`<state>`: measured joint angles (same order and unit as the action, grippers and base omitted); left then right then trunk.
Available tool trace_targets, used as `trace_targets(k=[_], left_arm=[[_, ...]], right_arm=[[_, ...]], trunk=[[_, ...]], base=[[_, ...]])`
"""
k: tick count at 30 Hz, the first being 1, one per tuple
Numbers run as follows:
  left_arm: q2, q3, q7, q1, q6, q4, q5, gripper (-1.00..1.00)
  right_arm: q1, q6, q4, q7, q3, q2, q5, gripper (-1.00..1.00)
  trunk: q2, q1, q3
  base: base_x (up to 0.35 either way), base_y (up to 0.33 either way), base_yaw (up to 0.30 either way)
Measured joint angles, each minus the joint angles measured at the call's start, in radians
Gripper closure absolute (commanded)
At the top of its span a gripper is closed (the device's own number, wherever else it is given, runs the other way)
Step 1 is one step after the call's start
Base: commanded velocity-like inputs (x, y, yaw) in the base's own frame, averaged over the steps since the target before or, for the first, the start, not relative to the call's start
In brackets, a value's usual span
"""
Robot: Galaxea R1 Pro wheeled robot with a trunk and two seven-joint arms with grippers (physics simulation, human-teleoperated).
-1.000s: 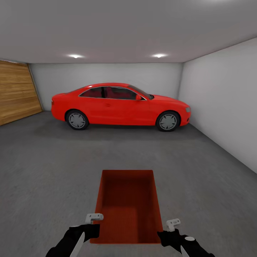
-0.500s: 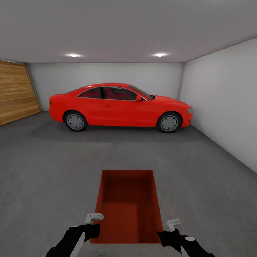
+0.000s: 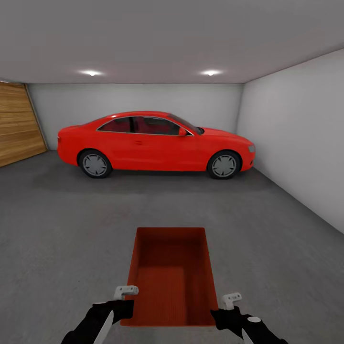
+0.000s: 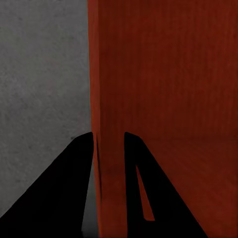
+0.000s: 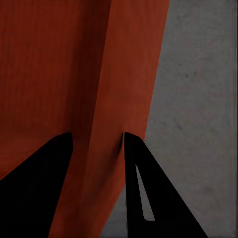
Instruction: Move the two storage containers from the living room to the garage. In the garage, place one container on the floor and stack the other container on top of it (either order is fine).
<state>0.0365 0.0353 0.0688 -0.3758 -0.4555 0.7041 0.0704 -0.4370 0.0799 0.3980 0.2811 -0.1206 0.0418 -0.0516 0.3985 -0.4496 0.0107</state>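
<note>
Pinching its side walls, both pincers [image 3: 125, 290] [image 3: 231, 300] hold the storage container [image 3: 169, 277] lengthwise toward the car [image 3: 155, 143].

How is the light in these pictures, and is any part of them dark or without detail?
Head view: two ceiling spotlights glow with soft halos; a faint shadow lies under the glossy red car. Left wrist view: the left hand is a flat black silhouette on the wall of the orange-red rectangular open-top bin. Right wrist view: the right hand is equally black.
</note>
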Motion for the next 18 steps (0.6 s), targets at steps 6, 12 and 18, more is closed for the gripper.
trace_targets(k=[6, 12, 18], left_arm=[[-0.002, 0.002, 0.0, 0.0, -0.001, 0.0, 0.002, 1.0], [-0.003, 0.003, 0.0, 0.0, -0.001, 0.0, 0.003, 1.0], [-0.003, 0.004, 0.0, 0.0, -0.001, 0.0, 0.003, 1.0]], right_arm=[[0.0, 0.001, 0.0, -0.001, 0.0, -0.001, 0.0, 1.0], [0.0, 0.001, 0.0, -0.001, 0.001, -0.002, 0.001, 1.0], [0.0, 0.001, 0.0, 0.0, 0.003, -0.002, 0.003, 1.0]], trunk=[[0.0, 0.0, 0.0], [0.0, 0.0, 0.0], [0.0, 0.001, 0.0]], base=[[0.002, 0.0, -0.274], [0.062, 0.0, -0.276], [0.3, 0.0, -0.276]])
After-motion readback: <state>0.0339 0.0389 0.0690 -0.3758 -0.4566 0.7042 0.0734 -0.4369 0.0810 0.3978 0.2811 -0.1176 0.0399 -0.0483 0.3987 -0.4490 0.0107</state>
